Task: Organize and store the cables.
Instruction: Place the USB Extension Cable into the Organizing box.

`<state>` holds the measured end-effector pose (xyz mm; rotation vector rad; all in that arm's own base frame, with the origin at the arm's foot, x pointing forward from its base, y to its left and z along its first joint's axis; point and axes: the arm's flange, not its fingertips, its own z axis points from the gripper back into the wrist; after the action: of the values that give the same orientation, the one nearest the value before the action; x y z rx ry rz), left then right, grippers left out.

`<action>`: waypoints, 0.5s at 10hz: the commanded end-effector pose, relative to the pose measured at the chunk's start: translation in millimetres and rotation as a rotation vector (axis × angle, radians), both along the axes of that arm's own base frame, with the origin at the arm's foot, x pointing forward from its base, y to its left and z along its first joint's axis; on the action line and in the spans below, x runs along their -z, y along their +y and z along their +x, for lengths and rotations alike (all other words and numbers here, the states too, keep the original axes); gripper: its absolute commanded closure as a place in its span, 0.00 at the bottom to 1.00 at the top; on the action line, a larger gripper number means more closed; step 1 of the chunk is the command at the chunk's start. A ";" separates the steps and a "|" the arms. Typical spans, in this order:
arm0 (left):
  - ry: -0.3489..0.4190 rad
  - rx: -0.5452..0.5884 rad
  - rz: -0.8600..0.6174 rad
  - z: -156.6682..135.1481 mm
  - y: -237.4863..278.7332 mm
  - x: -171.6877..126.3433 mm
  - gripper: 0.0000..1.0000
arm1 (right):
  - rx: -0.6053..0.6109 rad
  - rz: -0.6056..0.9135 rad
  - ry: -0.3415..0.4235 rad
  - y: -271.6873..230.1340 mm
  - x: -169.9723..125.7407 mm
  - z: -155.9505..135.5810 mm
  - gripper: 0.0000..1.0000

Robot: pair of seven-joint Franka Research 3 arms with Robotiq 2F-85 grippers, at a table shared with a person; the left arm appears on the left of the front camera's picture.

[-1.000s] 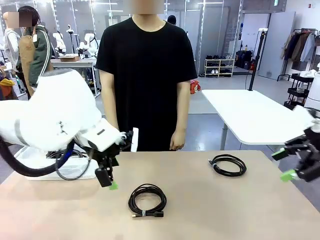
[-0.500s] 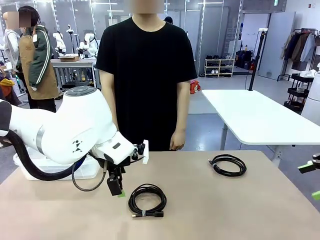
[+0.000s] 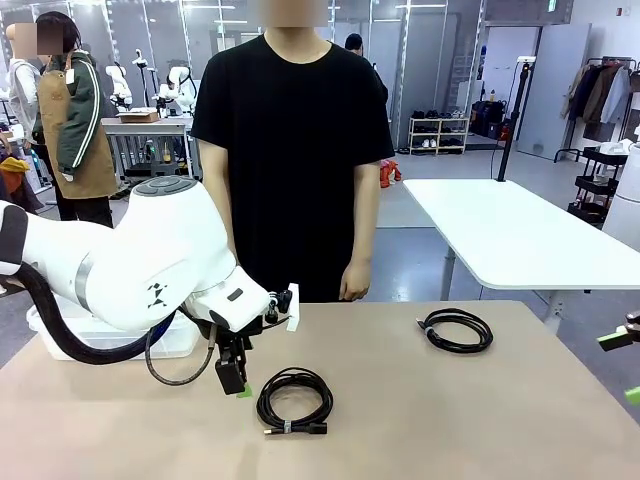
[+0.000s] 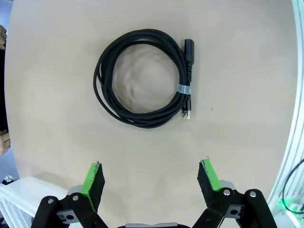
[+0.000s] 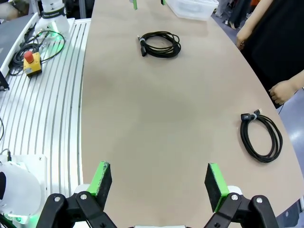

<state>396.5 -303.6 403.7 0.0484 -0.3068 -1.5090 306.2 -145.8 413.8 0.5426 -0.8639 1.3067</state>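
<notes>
Nearest to the robot's side, a black cable (image 3: 294,401) lies coiled flat on the tan table (image 3: 450,440), a little left of the middle. A pale tie (image 4: 184,89) binds its loops, and both plug ends sit together on one side. Just to its left, the left gripper (image 3: 238,385) hangs low over the tabletop, its green-padded fingers (image 4: 93,181) spread wide with nothing between them. The coil lies ahead of the fingers, not inside them. At the right edge of the table, the right gripper (image 3: 625,367) hovers with its claw also wide apart and empty, over bare table. Farther back and to the right, a second coiled cable (image 3: 456,330) rests well apart from the first. At the far left stands a white bin (image 3: 60,335). A person in a black shirt (image 3: 292,150) stands at the far side, one hand (image 3: 352,283) hanging by the table's edge.
</notes>
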 end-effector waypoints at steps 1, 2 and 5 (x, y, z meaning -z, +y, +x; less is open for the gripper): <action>-0.007 -0.002 0.000 0.5 1.1 -2.4 0.00 | 0.000 0.010 -0.006 -0.5 -3.2 0.1 0.00; -0.007 -0.002 0.000 0.5 1.1 -2.4 0.00 | 0.000 0.010 -0.006 -0.5 -3.2 0.1 0.00; 0.012 0.007 -0.036 -13.2 -14.8 6.5 0.00 | 0.000 0.010 -0.006 -0.5 -3.2 0.1 0.00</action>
<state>389.7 -311.0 401.6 0.0406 -0.3038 -1.5227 304.8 -145.4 415.1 0.5430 -0.8577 1.3053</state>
